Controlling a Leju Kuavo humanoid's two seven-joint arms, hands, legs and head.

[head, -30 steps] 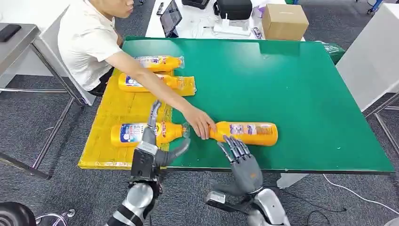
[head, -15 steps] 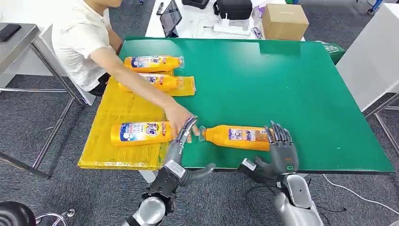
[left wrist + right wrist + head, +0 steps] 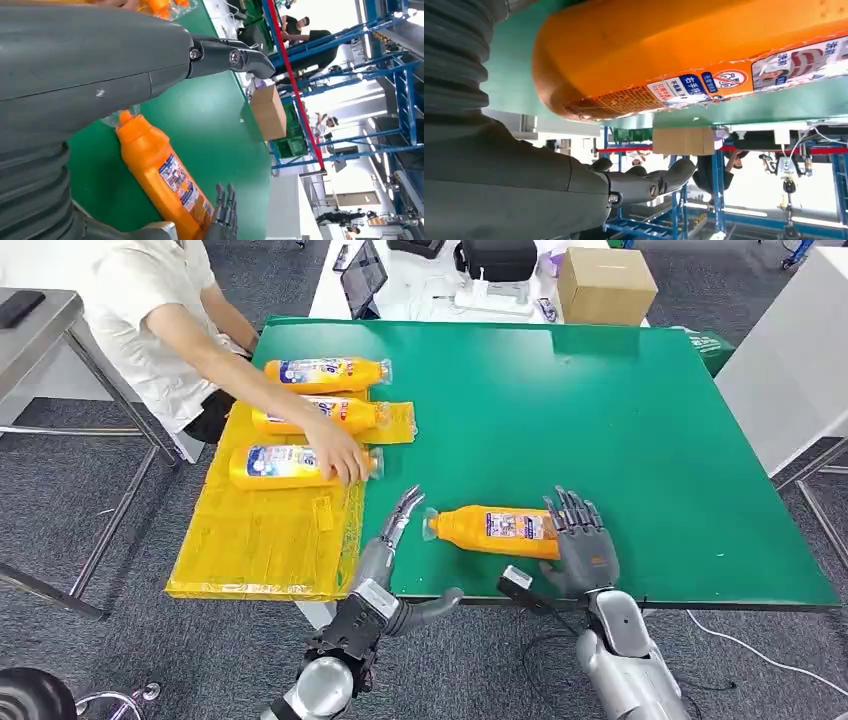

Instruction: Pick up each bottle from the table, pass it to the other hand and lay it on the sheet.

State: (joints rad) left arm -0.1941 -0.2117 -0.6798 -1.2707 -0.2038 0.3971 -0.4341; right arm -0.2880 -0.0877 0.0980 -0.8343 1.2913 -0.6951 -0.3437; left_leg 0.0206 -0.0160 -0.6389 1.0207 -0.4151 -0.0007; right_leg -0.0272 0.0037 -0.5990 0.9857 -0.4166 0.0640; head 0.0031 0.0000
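Note:
An orange bottle (image 3: pixel 490 530) lies on its side on the green table (image 3: pixel 600 410), cap pointing to my left. My right hand (image 3: pixel 582 545) stands at its base end with fingers (image 3: pixel 575 515) raised against the bottle and the thumb (image 3: pixel 644 182) held clear of the bottle (image 3: pixel 684 45). My left hand (image 3: pixel 388 555) is open, its fingers reaching toward the cap without touching. The left wrist view shows the bottle (image 3: pixel 165 175) and my right hand's fingertips (image 3: pixel 225 210) at its far end. The yellow sheet (image 3: pixel 270 535) covers the table's left part.
A person sits at the far left, one hand (image 3: pixel 340 455) on a bottle (image 3: pixel 290 466) lying on the sheet. A second bottle (image 3: pixel 320 415) lies farther back on the sheet and a third (image 3: pixel 325 372) on the green beyond it. A cardboard box (image 3: pixel 605 285) stands behind the table.
The person slid the bottle on the sheet away from me, toward the other two. My right hand moved right, to the near bottle's base. The left hand has hardly moved over the last half second.

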